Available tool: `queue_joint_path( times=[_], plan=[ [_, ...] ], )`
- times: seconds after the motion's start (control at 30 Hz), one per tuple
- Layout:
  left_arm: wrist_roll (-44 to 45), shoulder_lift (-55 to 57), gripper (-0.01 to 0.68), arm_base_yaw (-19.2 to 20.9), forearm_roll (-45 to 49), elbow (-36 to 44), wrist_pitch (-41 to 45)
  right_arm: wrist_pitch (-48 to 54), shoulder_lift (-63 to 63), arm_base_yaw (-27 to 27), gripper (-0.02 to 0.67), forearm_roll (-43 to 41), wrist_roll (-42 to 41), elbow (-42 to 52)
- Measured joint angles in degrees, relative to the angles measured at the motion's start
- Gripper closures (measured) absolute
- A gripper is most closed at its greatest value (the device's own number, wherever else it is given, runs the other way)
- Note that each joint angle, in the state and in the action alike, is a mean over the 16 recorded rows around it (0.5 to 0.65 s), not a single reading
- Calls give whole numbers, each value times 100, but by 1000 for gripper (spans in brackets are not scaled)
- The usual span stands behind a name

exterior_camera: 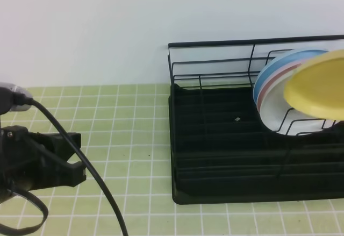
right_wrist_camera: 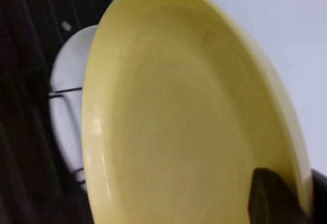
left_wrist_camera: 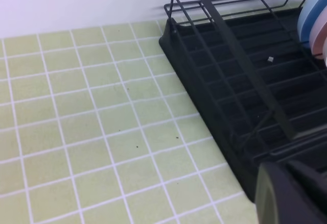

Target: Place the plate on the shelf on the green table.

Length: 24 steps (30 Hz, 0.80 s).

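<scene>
The pale-yellow plate (exterior_camera: 318,85) hangs tilted above the right end of the shelf (exterior_camera: 226,139), a black wire dish rack on the green table (exterior_camera: 123,118). It fills the right wrist view, where the plate (right_wrist_camera: 179,122) has my right gripper (right_wrist_camera: 301,201) shut on its lower right rim, one black finger (right_wrist_camera: 273,198) lying over the face. In the high view that gripper is off the right edge. My left gripper (exterior_camera: 75,158) rests shut and empty at the far left, well away from the rack. A dark finger (left_wrist_camera: 291,193) shows in the left wrist view, beside the shelf (left_wrist_camera: 240,81).
Three plates stand upright in the rack's right slots, a blue one, a pink one and a white one, just behind the yellow plate. A black cable (exterior_camera: 107,198) trails across the tiles from the left arm. A white wall backs the table.
</scene>
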Motion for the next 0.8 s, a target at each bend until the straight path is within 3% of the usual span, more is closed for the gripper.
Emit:
queue_joint_path(
  times=[0.17, 0.3, 0.8],
  plan=[
    [21, -2, 675, 1, 18, 6, -1, -207, 180, 116, 576, 453, -1281, -16],
    [42, -3, 675, 1, 27, 12, -22, -280, 264, 131, 576, 756, -1829, -16],
    [92, -3, 675, 1, 44, 23, -132, -283, 770, 131, 581, 923, -2341, -16]
  ],
)
